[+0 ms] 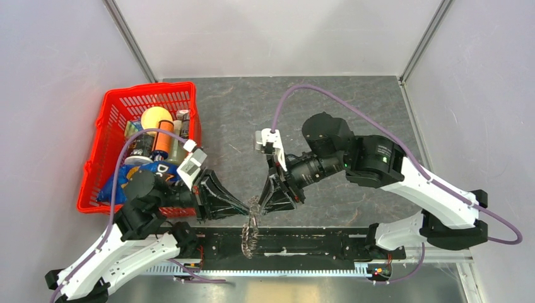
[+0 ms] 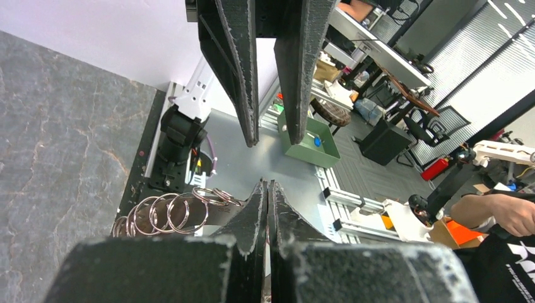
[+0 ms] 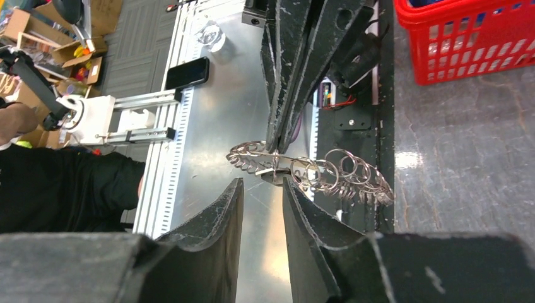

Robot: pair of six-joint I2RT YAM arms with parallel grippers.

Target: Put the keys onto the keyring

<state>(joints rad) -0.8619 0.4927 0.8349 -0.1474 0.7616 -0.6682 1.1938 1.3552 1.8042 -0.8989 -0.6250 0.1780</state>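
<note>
Metal keyring: bunch of silvery wire loops strung in a curved row, hanging clear of the worktop between the two arms, above the black rail at the near edge.
Left end effector: clenched, fingers pressed together with no gap, pinching the keyring at one spot along the row (plainest from the right wrist, where the dark fingers come down onto the loops).
Right end effector: released, fingers parted with a plain gap between them; tips just short of the keyring and pointed at the left tips, almost nose to nose; contact with the loops impossible to tell.
Spread of loops: longer run of larger rings trailing to one side of the pinch, shorter fan of narrow loops on the other.
Worktop: grey, stone-patterned, walled in by pale panels on three sides.
Red basket: plastic mesh, at the far left of the worktop behind the left arm, packed with goods, a yellow-orange ball among them; well apart from the keyring.
Purple cables: one looping along each arm.
</note>
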